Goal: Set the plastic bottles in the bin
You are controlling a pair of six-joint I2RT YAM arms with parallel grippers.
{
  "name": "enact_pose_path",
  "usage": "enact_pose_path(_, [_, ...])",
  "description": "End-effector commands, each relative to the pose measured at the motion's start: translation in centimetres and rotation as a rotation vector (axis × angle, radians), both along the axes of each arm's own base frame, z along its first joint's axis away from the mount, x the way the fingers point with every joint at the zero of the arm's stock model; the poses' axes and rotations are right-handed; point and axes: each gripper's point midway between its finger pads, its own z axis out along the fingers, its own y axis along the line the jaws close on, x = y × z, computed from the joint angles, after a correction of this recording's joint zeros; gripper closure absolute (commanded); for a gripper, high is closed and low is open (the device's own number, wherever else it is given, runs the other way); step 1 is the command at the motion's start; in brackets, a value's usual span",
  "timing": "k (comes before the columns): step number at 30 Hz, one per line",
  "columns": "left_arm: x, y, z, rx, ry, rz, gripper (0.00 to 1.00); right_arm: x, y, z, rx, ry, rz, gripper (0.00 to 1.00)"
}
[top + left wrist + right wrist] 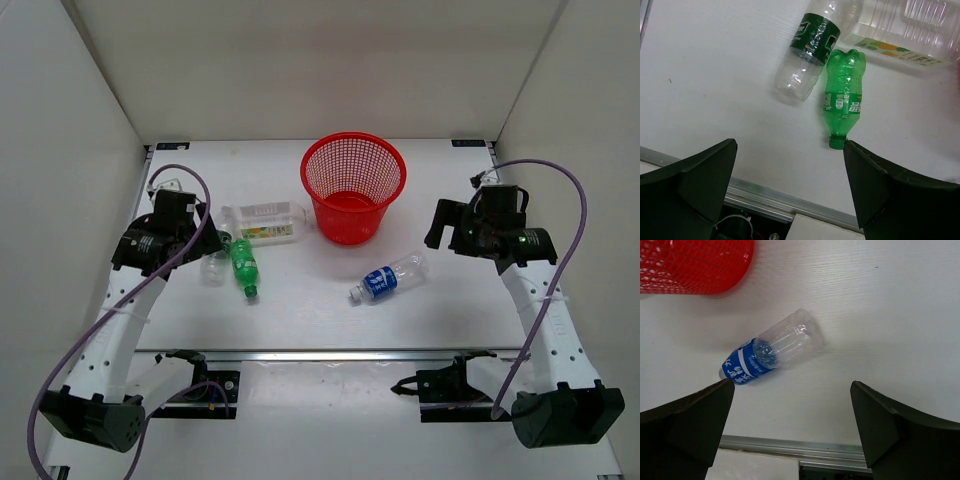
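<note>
The red mesh bin point(354, 186) stands upright at the table's back middle; its wall shows in the right wrist view point(695, 265). The clear bottle with a blue label point(389, 277) point(771, 352) lies in front of it. The small green bottle point(244, 267) point(843, 97), the small clear bottle point(214, 266) point(810, 47) and the larger squarish clear bottle point(264, 223) point(905, 30) lie together at the left. My left gripper point(213, 230) point(790, 147) is open and empty above that group. My right gripper point(438, 225) point(792, 385) is open and empty, right of the blue-label bottle.
White walls enclose the table on the left, back and right. A metal rail point(340, 355) runs along the near edge, also seen in the left wrist view point(765, 195) and the right wrist view point(790, 446). Purple cables loop off both arms.
</note>
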Motion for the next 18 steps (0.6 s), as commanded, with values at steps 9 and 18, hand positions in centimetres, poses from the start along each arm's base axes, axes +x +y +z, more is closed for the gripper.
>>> enact_pose_path(9, [-1.0,-0.2,-1.0,0.043,0.046,-0.083,0.01,-1.3,4.1,-2.8,0.137,0.043,-0.033,0.0])
enact_pose_path(18, [-0.4,1.6,-1.1,0.108,0.024,-0.071,0.01,-1.6,5.6,-7.8,0.212,0.112,-0.328,0.01])
